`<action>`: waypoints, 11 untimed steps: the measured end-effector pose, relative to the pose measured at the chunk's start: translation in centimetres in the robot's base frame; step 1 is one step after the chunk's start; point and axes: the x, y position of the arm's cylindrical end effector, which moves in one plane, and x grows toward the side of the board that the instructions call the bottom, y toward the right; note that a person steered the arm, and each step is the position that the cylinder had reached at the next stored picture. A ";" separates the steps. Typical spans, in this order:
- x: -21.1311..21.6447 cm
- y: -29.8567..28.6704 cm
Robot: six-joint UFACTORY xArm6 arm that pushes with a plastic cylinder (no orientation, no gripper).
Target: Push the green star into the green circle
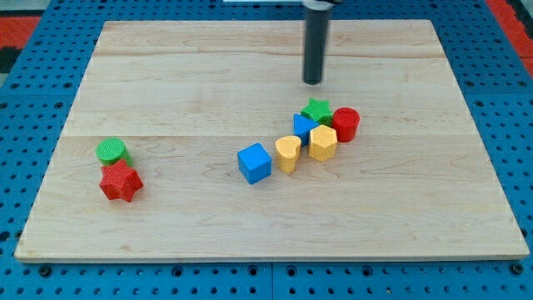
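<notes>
The green star (pixel 316 109) lies right of the board's middle, in a tight cluster of blocks. The green circle (pixel 112 151) lies far off at the view's left, touching the red star (pixel 121 182) just below it. My tip (pixel 312 82) is at the end of the dark rod, a little above the green star in the view and apart from it.
The cluster holds a red cylinder (pixel 346 123) right of the green star, a blue triangle-like block (pixel 303 127) and a yellow hexagon (pixel 323 143) below it, a yellow heart-like block (pixel 287 153) and a blue cube (pixel 254 162). The wooden board (pixel 166 75) lies on blue pegboard.
</notes>
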 end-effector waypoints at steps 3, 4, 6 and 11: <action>6.5 -5.1; 7.4 -8.3; 8.4 -20.1; 5.5 -23.9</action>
